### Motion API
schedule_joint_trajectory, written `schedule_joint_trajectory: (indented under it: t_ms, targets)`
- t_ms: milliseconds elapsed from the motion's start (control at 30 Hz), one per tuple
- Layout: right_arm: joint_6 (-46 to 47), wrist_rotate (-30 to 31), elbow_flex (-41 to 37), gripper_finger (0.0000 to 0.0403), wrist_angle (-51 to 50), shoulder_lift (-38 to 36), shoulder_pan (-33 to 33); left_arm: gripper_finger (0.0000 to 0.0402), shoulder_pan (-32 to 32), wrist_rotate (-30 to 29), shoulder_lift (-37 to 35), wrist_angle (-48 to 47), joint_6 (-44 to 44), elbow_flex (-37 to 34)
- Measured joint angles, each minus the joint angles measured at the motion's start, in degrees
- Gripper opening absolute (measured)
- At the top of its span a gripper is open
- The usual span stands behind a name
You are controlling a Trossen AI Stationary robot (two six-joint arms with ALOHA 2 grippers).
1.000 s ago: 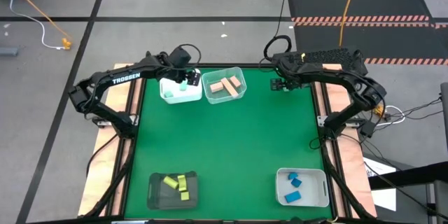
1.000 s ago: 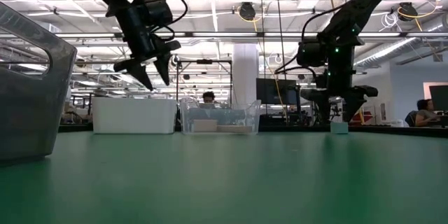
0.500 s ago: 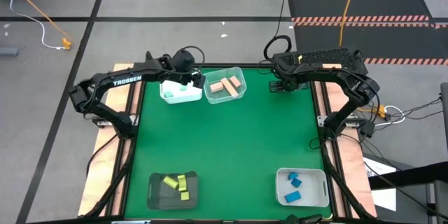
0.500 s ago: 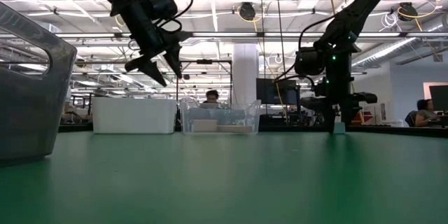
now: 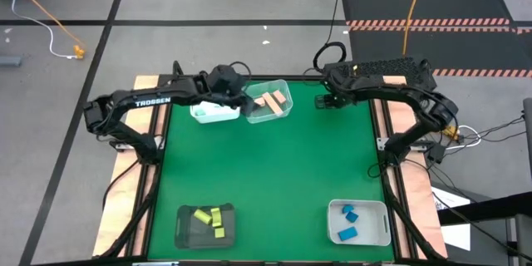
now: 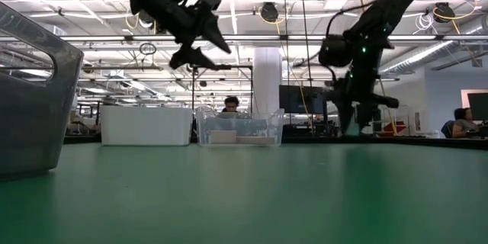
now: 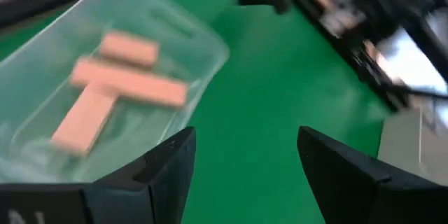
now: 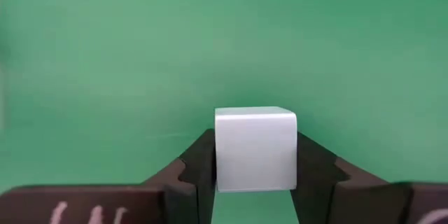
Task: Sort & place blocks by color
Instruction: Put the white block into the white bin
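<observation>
A: Where was the mint cube (image 8: 255,149) at that point?

B: Seated between the right end effector's (image 8: 255,155) fingers (image 8: 198,168), one dark pad pressed against each side face, at the far right corner of the green desk (image 5: 274,174). I'd judge it clamped. The low view left it unclear whether the cube sat on the surface or had cleared it.

A: And where did it need to go?

B: The white bin (image 5: 213,113) with the other mint pieces stood at the far edge toward the left, with the clear bin (image 5: 268,102) of tan bars (image 7: 129,87) between it and the right arm. So the carry would probably run across the far edge, past the clear bin.

A: Wasn't the left arm nearer that bin?

B: Nearer the bin, yes, but well away from the cube. The left end effector (image 7: 241,168) hovered above the gap between the white and clear bins, fingers apart and holding nothing.

A: The rest?

B: Yellow-green blocks (image 5: 209,217) lay in the dark bin (image 5: 184,229) at near left, blue blocks (image 5: 348,220) in the white bin (image 5: 382,224) at near right.
</observation>
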Motion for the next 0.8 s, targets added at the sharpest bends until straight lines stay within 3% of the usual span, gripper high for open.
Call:
schedule_joint_trajectory:
  t_ms: [200,500,633,800]
  targets:
    - [5.34,-8.29,0.02,0.0118,10.55,-7.35,4.77,0.0251,-4.83,-1.35,0.00,8.15,19.50,0.00]
    - [17.46,-19.84,0.04,0.0118,42.04,-10.98,14.87,0.0251,-9.68,-8.44,0.00,25.05,42.76,0.00]
    - [20.65,-20.18,0.07,0.0118,52.87,-11.00,19.03,0.0251,-10.75,-10.89,0.00,29.31,50.02,0.00]
    - [21.95,-20.01,0.09,0.0118,58.64,-11.02,22.08,0.0250,-11.35,-11.15,0.00,33.14,55.55,0.00]
